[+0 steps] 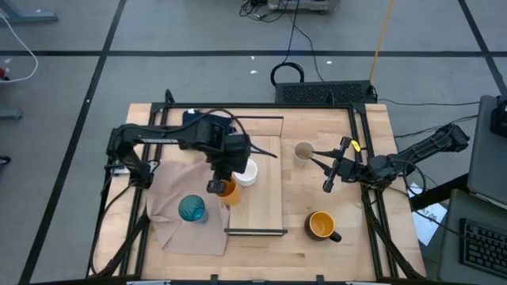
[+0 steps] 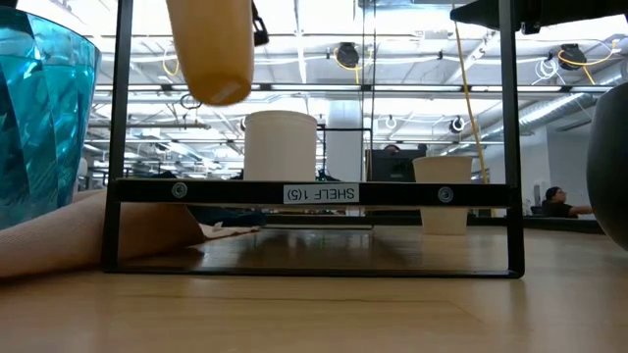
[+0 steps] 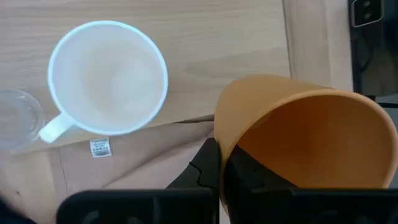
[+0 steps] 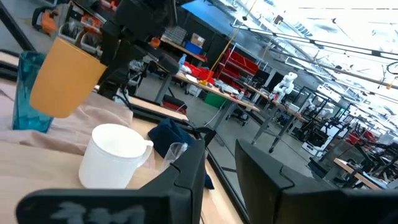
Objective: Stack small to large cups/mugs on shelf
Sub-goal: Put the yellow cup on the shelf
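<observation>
In the low view alone, the small orange cup [image 2: 211,49] hangs tilted above the shelf [image 2: 314,193], clamped by the left gripper [image 1: 218,185]; the right gripper [image 1: 329,176] waits slightly parted, empty.

white mug [image 1: 248,172] on shelf [image 1: 269,198] (far end bare)

A light butcher-block wooden tabletop [image 1: 333,253] carries everything. On it stands a long light-wood plank shelf [image 1: 269,190] with a thin black metal frame at its ends. A white ceramic mug [image 1: 248,172] sits on the shelf. A crumpled beige cloth [image 1: 178,229] lies on the tabletop beside the shelf, with a teal ribbed tumbler [image 1: 192,209] on it. On the shelf's other side, a beige-grey cup [image 1: 303,152] and a dark-handled orange mug [image 1: 322,226] stand on bare wood.
</observation>
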You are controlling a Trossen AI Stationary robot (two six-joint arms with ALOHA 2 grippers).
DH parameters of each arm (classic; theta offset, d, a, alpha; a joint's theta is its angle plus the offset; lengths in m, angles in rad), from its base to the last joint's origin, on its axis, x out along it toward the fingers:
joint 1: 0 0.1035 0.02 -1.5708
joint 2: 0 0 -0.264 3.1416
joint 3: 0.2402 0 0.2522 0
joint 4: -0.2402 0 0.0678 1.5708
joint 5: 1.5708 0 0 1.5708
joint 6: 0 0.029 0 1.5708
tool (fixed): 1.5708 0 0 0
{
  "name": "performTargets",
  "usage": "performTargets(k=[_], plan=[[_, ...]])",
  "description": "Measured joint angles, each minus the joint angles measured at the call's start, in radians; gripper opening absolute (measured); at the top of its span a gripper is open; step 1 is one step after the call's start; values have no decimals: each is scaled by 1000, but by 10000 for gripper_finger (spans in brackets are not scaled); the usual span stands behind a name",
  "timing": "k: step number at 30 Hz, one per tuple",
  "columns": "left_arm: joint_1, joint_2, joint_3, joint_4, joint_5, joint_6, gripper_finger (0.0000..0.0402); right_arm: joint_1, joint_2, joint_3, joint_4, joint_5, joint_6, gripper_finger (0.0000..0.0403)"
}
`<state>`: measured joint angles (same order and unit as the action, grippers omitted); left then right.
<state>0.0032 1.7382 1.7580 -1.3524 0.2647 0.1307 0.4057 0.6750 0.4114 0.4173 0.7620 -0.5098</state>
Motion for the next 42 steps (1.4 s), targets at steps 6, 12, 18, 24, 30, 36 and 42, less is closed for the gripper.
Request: performTargets(k=[6, 12, 18, 24, 30, 36, 42], plan=[[-3, 56, 0, 28, 6, 35, 2, 0, 0, 0, -8, 0, 0, 82], [-25, 93, 0, 47, 5, 65, 2, 0, 0, 0, -11, 0, 0, 82], [-38, 102, 0, 97, 2, 87, 2, 0, 0, 0, -11, 0, 0, 82], [-39, 102, 0, 130, -1, 96, 2, 0, 0, 0, -12, 0, 0, 82], [-55, 102, 0, 142, -57, 110, 1, 0, 0, 0, -19, 0, 0, 82], [-72, 120, 0, 162, -101, 125, 1, 0, 0, 0, -45, 0, 9, 82], [-72, 183, -1, 129, -113, 134, 1, 0, 0, 0, -58, 0, 26, 82]])
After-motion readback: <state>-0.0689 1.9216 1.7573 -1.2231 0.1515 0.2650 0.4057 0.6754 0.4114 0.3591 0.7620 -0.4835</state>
